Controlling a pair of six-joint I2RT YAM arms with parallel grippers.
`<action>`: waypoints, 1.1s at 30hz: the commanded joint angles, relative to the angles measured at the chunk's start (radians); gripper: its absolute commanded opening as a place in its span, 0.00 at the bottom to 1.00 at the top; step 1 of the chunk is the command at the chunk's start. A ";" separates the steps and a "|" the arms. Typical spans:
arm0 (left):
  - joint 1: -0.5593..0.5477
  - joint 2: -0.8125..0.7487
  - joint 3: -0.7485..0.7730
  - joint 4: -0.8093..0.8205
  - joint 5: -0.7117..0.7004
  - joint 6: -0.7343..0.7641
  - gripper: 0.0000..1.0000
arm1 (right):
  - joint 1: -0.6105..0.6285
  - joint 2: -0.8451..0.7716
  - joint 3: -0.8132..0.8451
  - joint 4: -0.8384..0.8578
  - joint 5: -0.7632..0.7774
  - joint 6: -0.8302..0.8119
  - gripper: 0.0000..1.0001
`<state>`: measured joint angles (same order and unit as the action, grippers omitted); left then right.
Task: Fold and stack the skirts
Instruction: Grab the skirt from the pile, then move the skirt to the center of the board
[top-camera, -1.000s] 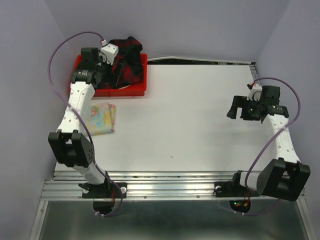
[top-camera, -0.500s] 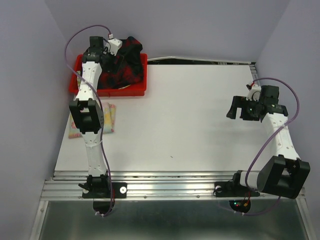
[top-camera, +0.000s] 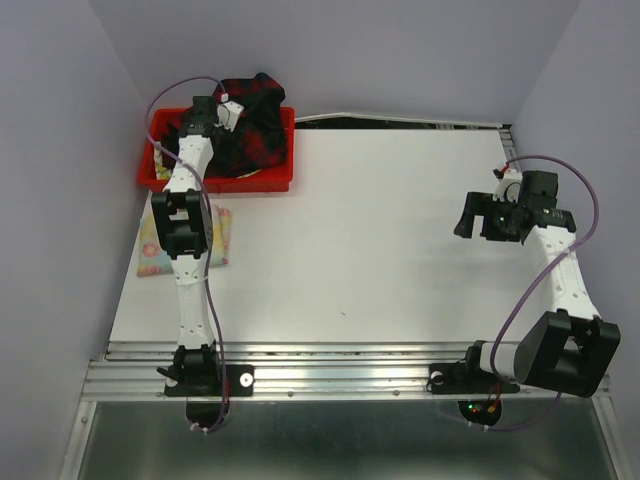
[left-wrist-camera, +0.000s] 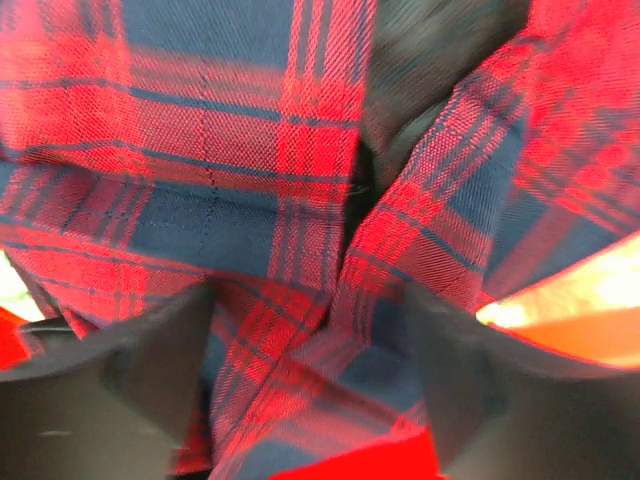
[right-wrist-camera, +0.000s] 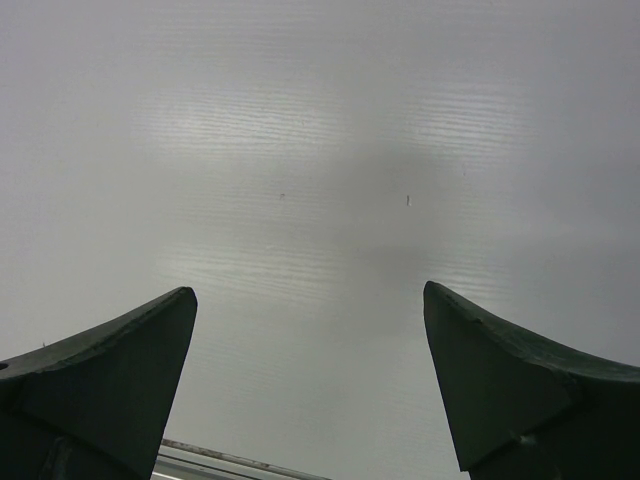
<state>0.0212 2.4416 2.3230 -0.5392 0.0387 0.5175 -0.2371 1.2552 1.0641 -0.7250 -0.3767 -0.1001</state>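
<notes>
Three pale lavender walls close in a white table, whose near edge ends in a ribbed metal rail. At the table's 11 o'clock corner sits a red bin. The red-and-black plaid skirt is heaped in it and spills over the far rim. The floral skirt lies folded flat at 9 o'clock, just to the 6 o'clock side of the bin (partly under the left arm's elbow). The left gripper is down in the bin, its fingers spread wide with plaid folds bunched between them, not pinched. The right gripper hovers at 3 o'clock, jaws wide apart over bare table, holding nothing. Against half a second ago, the left arm reaches lower into the bin and uncovers more of the floral skirt. The right arm is unmoved.
</notes>
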 joint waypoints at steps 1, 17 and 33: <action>0.006 -0.009 0.029 0.059 -0.098 -0.017 0.64 | -0.004 -0.008 0.022 0.022 0.016 0.000 1.00; -0.015 -0.527 0.059 0.137 0.082 -0.068 0.00 | -0.004 -0.039 0.040 0.016 -0.019 0.016 1.00; -0.224 -0.920 -0.069 0.384 0.640 -0.425 0.00 | -0.004 -0.033 0.114 -0.001 -0.125 0.016 1.00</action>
<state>-0.1631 1.5818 2.2955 -0.3115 0.4770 0.2401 -0.2371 1.2430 1.0855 -0.7326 -0.4393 -0.0814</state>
